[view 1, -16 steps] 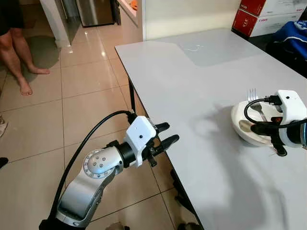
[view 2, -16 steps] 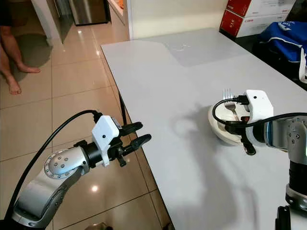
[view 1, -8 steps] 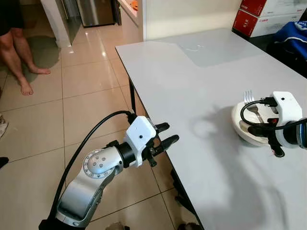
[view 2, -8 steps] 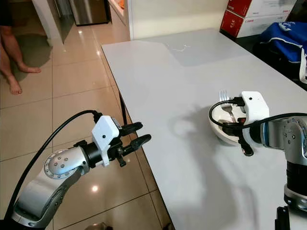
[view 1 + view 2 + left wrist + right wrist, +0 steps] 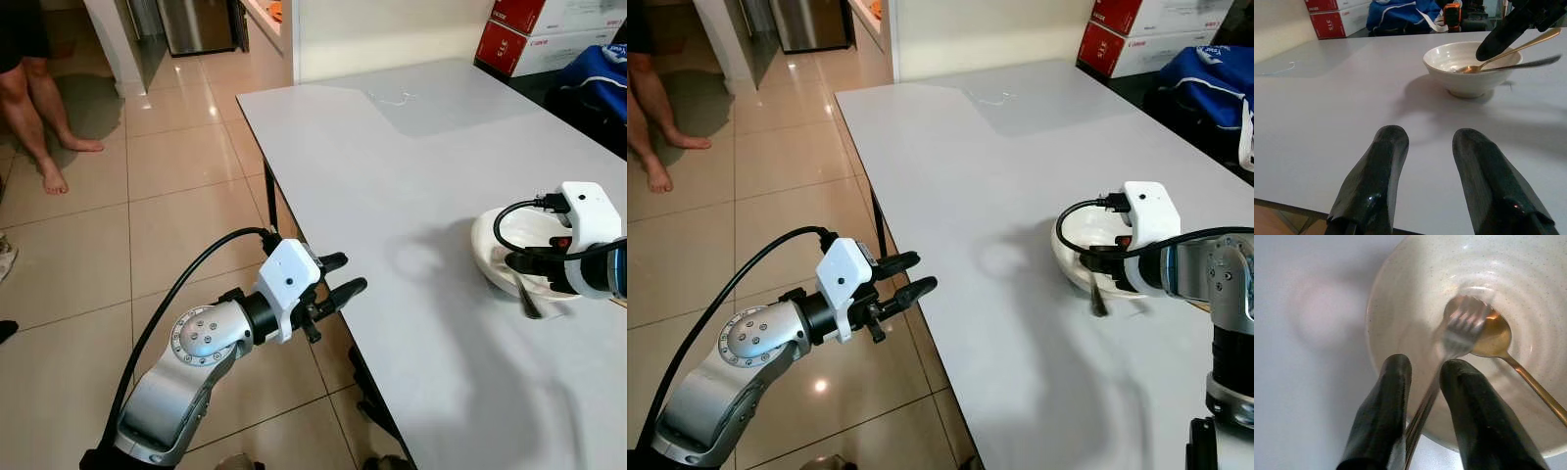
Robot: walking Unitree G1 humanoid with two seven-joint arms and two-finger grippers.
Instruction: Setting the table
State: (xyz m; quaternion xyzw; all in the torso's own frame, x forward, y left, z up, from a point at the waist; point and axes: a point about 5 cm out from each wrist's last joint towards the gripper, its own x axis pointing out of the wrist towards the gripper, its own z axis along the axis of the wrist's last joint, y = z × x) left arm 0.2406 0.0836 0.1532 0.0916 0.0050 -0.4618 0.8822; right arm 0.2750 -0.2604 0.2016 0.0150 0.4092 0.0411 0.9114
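right gripper [image 5: 1422,382] over bowl [image 5: 490,243], jaws apart around fork [image 5: 1462,330], tines beside spoon [image 5: 1498,340] inside; left gripper [image 5: 338,279] jaws apart, idle off worktop [image 5: 392,157] edge

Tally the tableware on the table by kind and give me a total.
Bowl: 1
Fork: 1
Spoon: 1
Total: 3
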